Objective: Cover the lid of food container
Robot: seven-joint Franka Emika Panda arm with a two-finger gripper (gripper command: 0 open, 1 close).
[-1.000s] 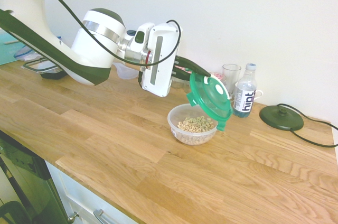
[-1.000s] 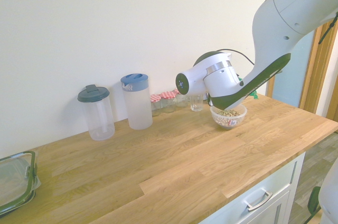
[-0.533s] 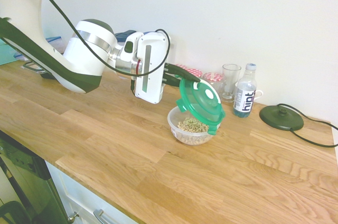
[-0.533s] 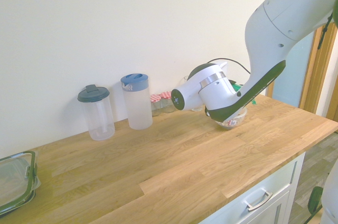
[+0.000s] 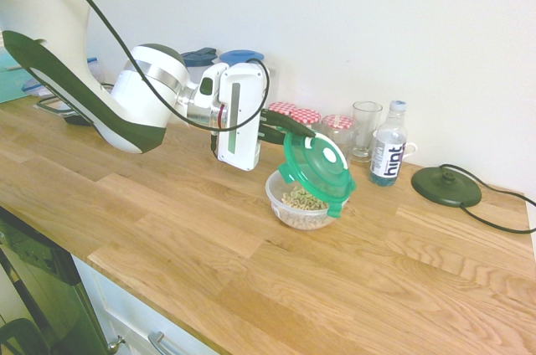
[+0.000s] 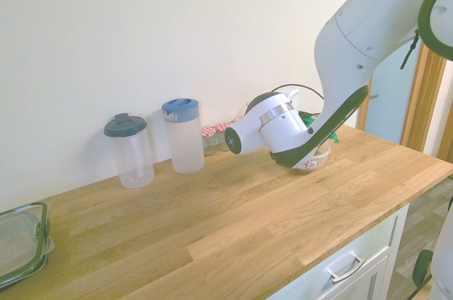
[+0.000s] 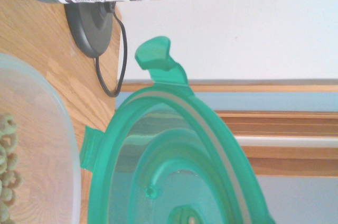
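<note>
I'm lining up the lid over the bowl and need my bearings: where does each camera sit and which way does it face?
First exterior: high off the counter's front, facing the wall; arm enters from the left, gripper shut on the lid tilted over the food container.
Second exterior: opposite side, arm enters from the right and hides most of the container.
Wrist: close to the lid's underside; no fingers visible.
Shared: lid, container.

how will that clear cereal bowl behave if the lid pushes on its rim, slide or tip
The food container looks like thin clear plastic holding only a shallow layer of cereal rings, so it is probably light and may slide on the smooth wooden counter. Its wide, low shape makes tipping less likely. The lid, held tilted by the gripper, would press one edge first.
</note>
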